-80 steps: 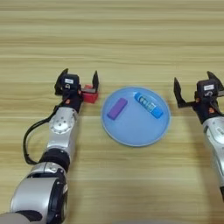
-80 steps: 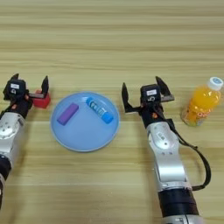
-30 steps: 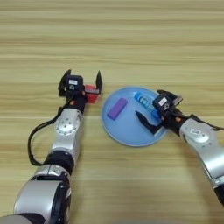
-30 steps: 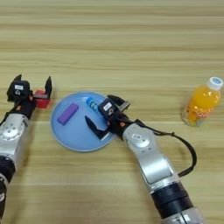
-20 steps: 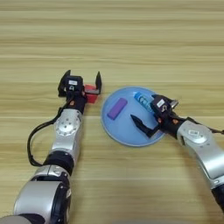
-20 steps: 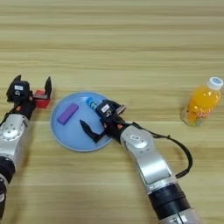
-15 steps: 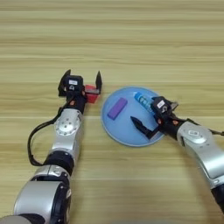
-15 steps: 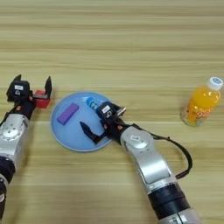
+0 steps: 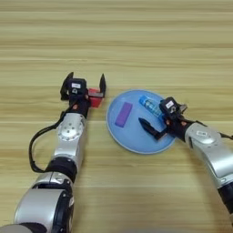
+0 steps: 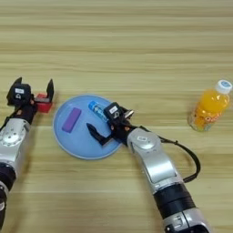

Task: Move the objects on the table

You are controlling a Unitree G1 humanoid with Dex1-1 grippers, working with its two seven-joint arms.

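The glue stick (image 9: 150,105) lies tilted on the right part of the plate (image 9: 132,139), blue end toward the far rim; its near end is hidden behind the right gripper (image 9: 157,123). That gripper reaches over the plate with its fingers spread, one black finger (image 9: 148,127) low over the plate's middle, the other mostly hidden behind the gripper's own body beside the stick. I cannot tell whether it touches the stick. The purple block (image 9: 123,113) lies flat on the plate's left part, apart from the stick. The red cube (image 9: 94,97) sits on the table (image 9: 136,45) just off the plate's left rim, partly hidden by the left gripper (image 9: 84,84), whose spread fingers point past it without pinching. An orange bottle (image 10: 209,108) with a white cap stands well to the right; its label cannot be read.
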